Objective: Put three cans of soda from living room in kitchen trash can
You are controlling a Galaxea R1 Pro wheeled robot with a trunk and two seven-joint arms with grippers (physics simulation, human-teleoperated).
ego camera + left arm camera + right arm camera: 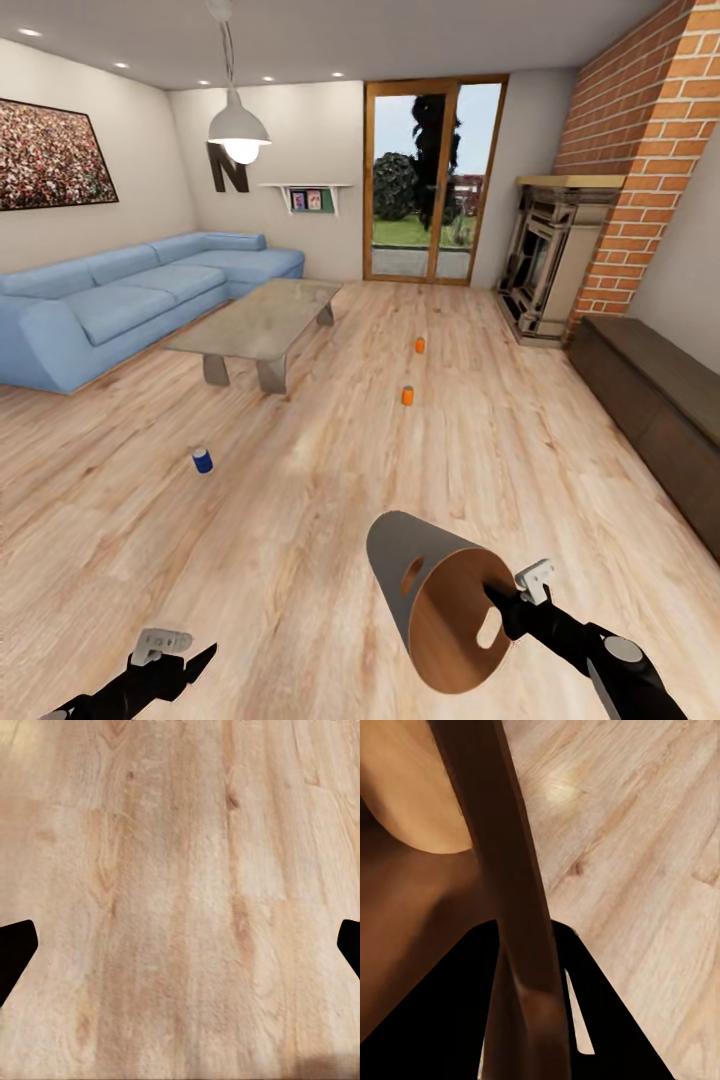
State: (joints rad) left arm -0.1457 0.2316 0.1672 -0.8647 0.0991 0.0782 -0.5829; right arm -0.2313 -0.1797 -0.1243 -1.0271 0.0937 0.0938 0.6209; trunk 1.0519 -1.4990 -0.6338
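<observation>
Three cans of soda stand on the living room's wood floor: a dark blue one (203, 460) nearest me on the left, an orange one (408, 396) further ahead, and a second orange one (420, 345) beyond it. The tash can (430, 590), grey outside and wood-brown inside, hangs tilted with its mouth toward me, held off the floor. My right gripper (503, 603) is shut on its rim (521, 960), one finger inside and one outside. My left gripper (183, 655) hovers low at the left, open and empty over bare floorboards (180, 870).
A glass-topped low table (262, 322) and a blue sofa (120, 305) stand at the left. The brick fireplace (560, 255) and a dark low cabinet (660, 400) line the right wall. Glass doors (432, 180) are at the far end.
</observation>
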